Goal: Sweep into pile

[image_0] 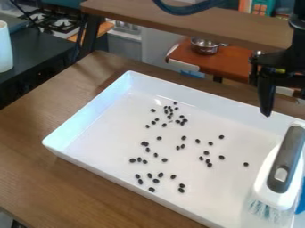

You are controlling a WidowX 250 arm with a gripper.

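The black gripper (pixel 268 87) hangs at the upper right, over the tray's far rim and above the brush handle's upper end, not touching the brush. A white rectangular tray (pixel 86 120) lies on the table. Many small black bean-like pieces (pixel 180 190) are scattered in loose clusters over its left and middle floor, with a lone one farther right. A white brush (pixel 286 164) with a grey grip rests at the tray's right end, its pale bristles towards the bottom of the view.
The brown wooden table (pixel 44 153) surrounds the tray on the left and front. A blue object (pixel 301 198) shows beside the brush at the right edge. Behind stand a raised wooden shelf (pixel 179 20), a metal pot (pixel 205 46) on a reddish-brown surface, and a stove (pixel 53 20).
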